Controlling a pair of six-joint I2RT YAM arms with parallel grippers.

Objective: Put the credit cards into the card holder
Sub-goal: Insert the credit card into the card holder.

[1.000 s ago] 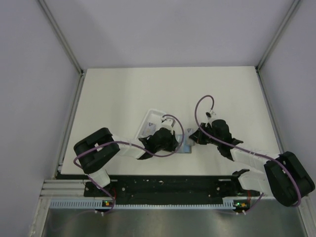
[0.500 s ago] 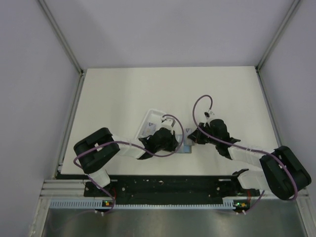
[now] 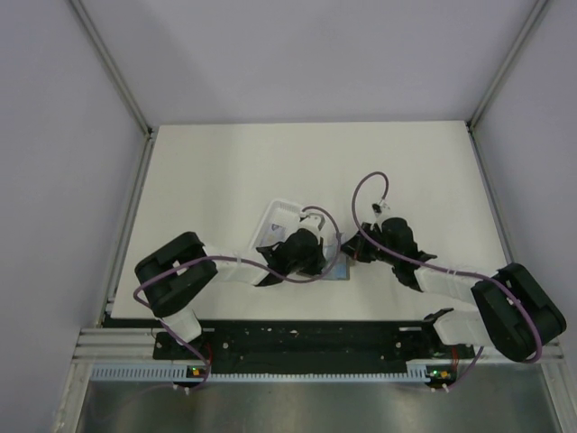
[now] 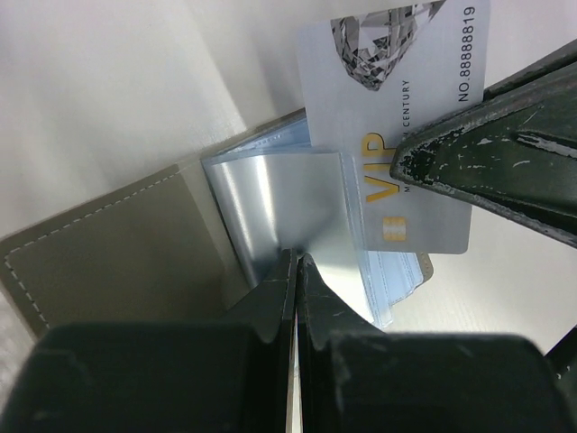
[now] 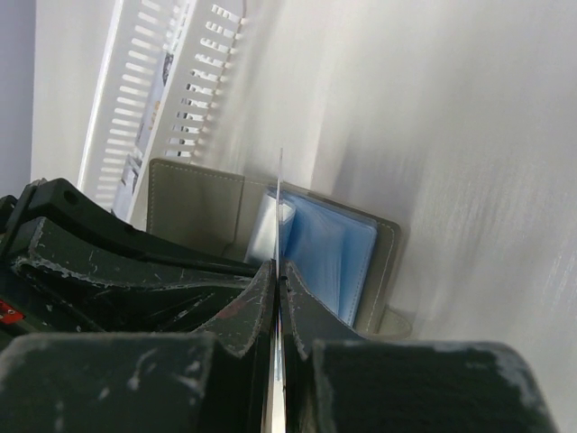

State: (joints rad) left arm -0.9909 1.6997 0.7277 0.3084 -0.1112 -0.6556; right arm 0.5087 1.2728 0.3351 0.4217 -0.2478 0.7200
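The card holder lies open between the grippers, a grey wallet with bluish clear pockets. My left gripper is shut on one clear pocket leaf and holds it up. My right gripper is shut on a silvery credit card printed "VIP". The card's lower edge sits inside the mouth of the held pocket. The right wrist view shows the card edge-on. In the top view both grippers, left and right, crowd over the wallet. Other cards show in the white tray.
A long white tray lies just behind the left gripper, mostly covered by that arm. The tray's white slotted side runs close to the wallet. The right gripper's dark fingers cross the left wrist view.
The right gripper has edged a little left, closer to the wallet, with the card. The left gripper has shifted slightly and stays shut on the pocket leaf.
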